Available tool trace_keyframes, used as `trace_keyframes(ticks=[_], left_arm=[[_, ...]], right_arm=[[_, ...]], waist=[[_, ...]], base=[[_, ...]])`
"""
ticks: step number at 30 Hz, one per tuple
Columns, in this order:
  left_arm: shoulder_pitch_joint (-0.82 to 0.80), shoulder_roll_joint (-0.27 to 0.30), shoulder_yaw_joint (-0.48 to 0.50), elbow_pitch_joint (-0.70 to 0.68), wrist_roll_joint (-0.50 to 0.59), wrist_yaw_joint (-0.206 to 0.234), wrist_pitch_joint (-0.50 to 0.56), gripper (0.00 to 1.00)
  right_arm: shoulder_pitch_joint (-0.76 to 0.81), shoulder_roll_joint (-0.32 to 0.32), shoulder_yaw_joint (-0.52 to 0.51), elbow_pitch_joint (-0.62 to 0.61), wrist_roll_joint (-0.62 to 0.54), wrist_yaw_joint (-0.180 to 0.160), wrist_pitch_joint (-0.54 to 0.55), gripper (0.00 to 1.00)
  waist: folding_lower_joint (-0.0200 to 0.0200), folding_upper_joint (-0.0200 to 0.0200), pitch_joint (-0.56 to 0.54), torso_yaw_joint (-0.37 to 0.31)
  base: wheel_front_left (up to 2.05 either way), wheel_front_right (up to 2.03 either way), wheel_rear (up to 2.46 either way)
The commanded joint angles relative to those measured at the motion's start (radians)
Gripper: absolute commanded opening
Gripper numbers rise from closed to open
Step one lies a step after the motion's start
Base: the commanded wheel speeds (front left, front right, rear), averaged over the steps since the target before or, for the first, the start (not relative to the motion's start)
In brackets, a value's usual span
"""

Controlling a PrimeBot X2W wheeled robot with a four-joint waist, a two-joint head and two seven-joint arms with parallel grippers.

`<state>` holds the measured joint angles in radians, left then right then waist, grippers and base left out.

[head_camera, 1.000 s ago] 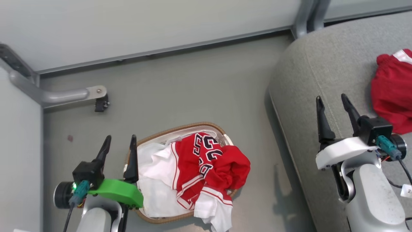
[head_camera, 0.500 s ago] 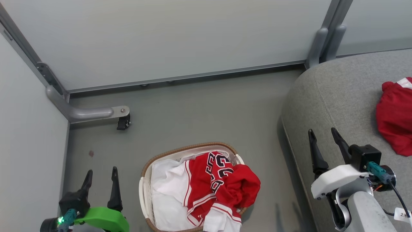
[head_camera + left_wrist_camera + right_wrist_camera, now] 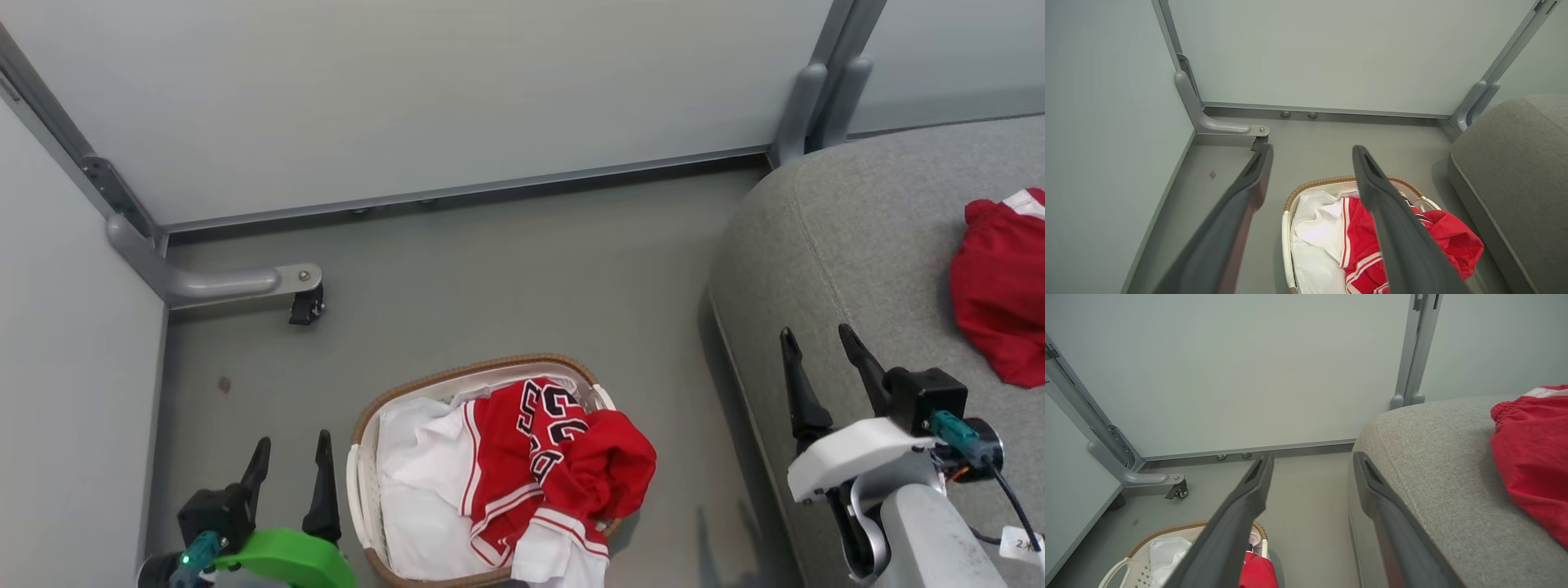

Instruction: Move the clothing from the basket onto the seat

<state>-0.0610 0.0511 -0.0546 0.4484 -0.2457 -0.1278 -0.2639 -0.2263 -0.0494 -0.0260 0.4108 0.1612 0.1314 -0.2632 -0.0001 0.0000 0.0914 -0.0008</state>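
The basket [image 3: 457,367] sits just right of the left pincer [image 3: 294,438]. It holds a white liner [image 3: 412,490] and a crumpled red jersey [image 3: 571,465] with dark numerals; its white-striped hem spills over the near rim, cut off by the frame. A second red garment [image 3: 1000,294], partly out of frame, lies on the seat [image 3: 857,237] right of the right pincer [image 3: 815,331]. Both pincers gape, empty.

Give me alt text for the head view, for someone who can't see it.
A red jersey heaped over a white liner in a basket on the floor, beside a grey seat where another red garment lies. The left end effector and right end effector are open and empty.
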Motion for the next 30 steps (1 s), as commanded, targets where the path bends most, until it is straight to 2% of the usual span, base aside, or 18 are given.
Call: trace_keyframes(ticks=[1, 14, 30], left_arm=[[-0.033, 0.001, -0.014, 0.004, -0.014, -0.003, -0.001, 1.0], [-0.279, 0.009, -0.186, 0.084, -0.125, -0.003, -0.001, 1.0], [-0.591, 0.102, -0.443, 0.273, -0.349, -0.003, -0.001, 1.0]], right_arm=[[-0.024, -0.003, 0.002, -0.013, 0.007, -0.001, -0.002, 1.0], [-0.171, -0.003, 0.042, -0.128, 0.032, -0.001, -0.002, 1.0], [-0.304, -0.003, 0.123, -0.268, 0.113, -0.001, -0.002, 1.0]], waist=[[0.0001, 0.0, 0.041, -0.014], [0.0001, 0.0, 0.312, -0.1], [0.0001, 0.0, 0.591, -0.217]], base=[[0.0, 0.0, 0.0], [0.0, 0.0, 0.0], [0.0, 0.0, 0.0]])
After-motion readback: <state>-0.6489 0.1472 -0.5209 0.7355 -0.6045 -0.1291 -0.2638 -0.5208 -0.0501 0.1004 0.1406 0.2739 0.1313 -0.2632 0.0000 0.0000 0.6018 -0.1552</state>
